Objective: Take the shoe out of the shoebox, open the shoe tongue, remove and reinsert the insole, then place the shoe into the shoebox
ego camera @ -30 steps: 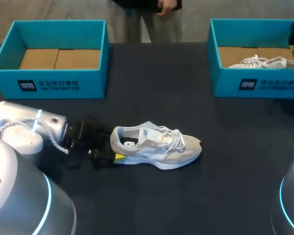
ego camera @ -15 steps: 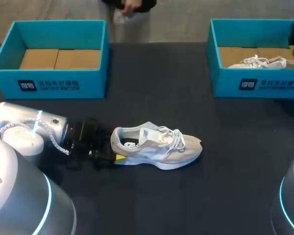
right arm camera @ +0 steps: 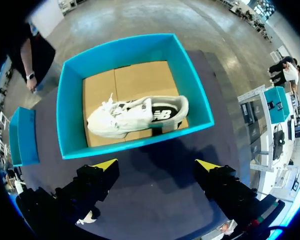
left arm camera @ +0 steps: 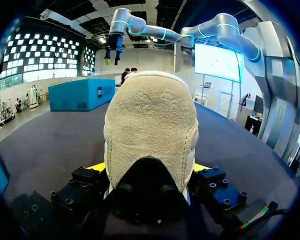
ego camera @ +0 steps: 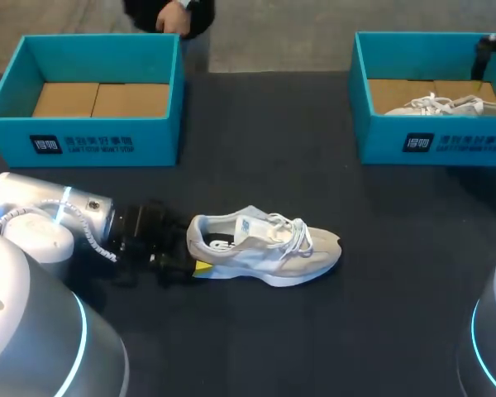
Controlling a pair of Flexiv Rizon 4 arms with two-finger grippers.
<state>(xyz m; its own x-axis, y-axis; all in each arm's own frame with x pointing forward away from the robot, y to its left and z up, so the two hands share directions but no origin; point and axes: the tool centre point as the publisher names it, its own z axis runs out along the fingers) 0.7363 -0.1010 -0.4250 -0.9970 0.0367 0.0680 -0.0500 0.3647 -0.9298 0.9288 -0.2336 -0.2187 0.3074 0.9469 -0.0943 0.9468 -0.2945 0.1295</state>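
The left gripper [left arm camera: 149, 169] has the shoe [ego camera: 264, 244] by the heel. Its two yellow tips press against either side of the suede heel, spread only as wide as the heel itself. The left arm [ego camera: 45, 217] lies low over the dark table [ego camera: 256, 331], coming in from the left side with its wrist about level and its fingers pointing along the shoe toward the toe. The shoe stands upright on its sole out on the open table, in front of the gap between the two boxes, with its toe toward the right.

The right gripper [right arm camera: 156, 165] hangs high, pointing straight down over the right-hand shoebox [right arm camera: 70, 125], its fingers spread wide with nothing between them.

Counting up, there are two arms, two teal shoeboxes and two pale shoes. The left shoebox [ego camera: 87, 141] shows its cardboard floor. The right-hand one has the second shoe [right arm camera: 135, 116] standing on its sole inside.
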